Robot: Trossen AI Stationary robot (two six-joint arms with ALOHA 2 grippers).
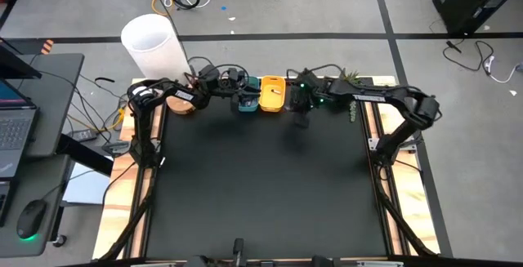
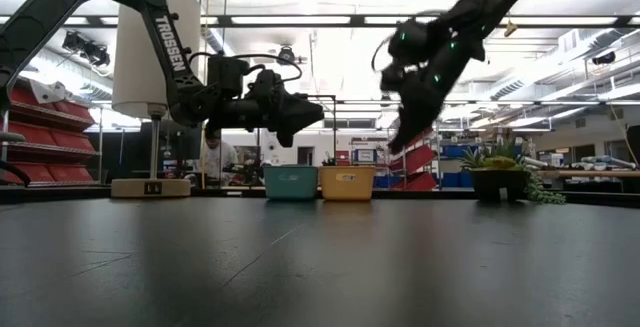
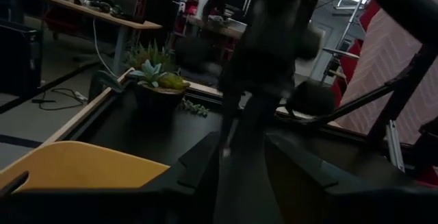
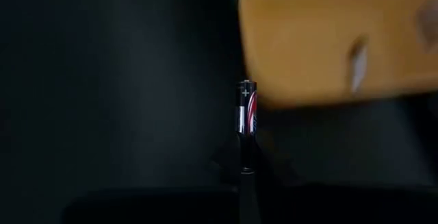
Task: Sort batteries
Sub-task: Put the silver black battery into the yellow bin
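A small black battery (image 4: pixel 246 111) with a red and white stripe stands out from my shut right gripper (image 4: pixel 246 164), which hangs above the table just right of the yellow bin (image 1: pixel 272 94). In the low view my right gripper (image 2: pixel 402 139) slants down, well above the table top. The teal bin (image 1: pixel 248 97) stands left of the yellow one at the table's far edge. My left gripper (image 2: pixel 303 117) hovers level over the teal bin, its fingers (image 3: pixel 198 164) apart, with nothing visible between them. My right gripper pinches the battery's near end (image 4: pixel 246 140) between its two fingertips. The battery runs on along the fingers, its plus end (image 4: pixel 246 91) pointing away from the gripper. The fingers slant down, and the battery is lifted clear of the table.
A potted plant (image 1: pixel 350 77) stands at the far right corner (image 2: pixel 500 175). A tall white cylinder (image 1: pixel 153 42) stands on a round base beyond the far left corner. A pale piece (image 4: pixel 357 66) lies in the yellow bin. The dark table top (image 1: pixel 261 193) stretches toward the near edge.
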